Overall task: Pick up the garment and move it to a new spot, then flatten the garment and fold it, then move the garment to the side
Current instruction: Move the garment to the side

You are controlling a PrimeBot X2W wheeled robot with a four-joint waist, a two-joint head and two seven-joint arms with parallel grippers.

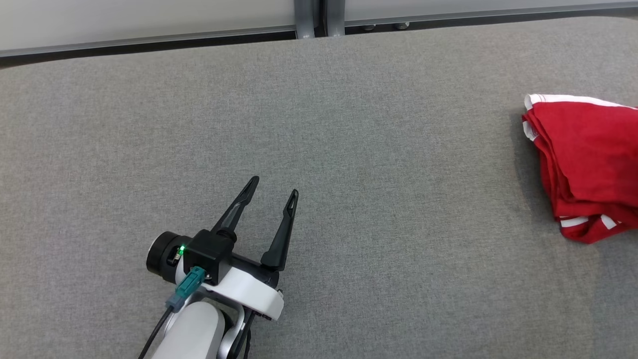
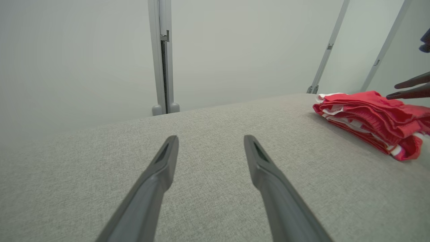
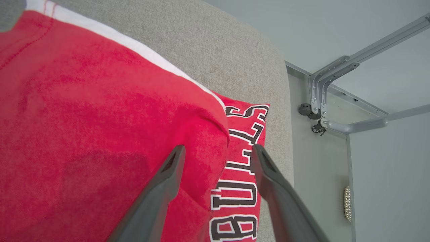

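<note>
Grey woven fabric covers the bench [image 1: 349, 124] in front of me, and the folded garment [image 1: 588, 164] lies on it at the far right edge of the head view, close to the bench's right end. It is red with white trim, stacked in several layers, with white bands showing along its near and far edges. My left end effector [image 1: 275, 185] sits low over bare bench near the front, well apart from the garment, its two dark fingers spread with nothing between them; in the left wrist view they point toward the pale wall [image 2: 84, 60] and a grey metal post [image 2: 163, 57] behind the bench. My right end effector [image 3: 218, 147] is over the garment, fingers also spread and gripping nothing. Between and beyond them I see the smooth red top layer and a lower layer printed with black-and-white lettering, right at the bench's rounded edge. From the left wrist view those right fingertips sit at the top of the pile; I cannot tell whether they touch the cloth.
</note>
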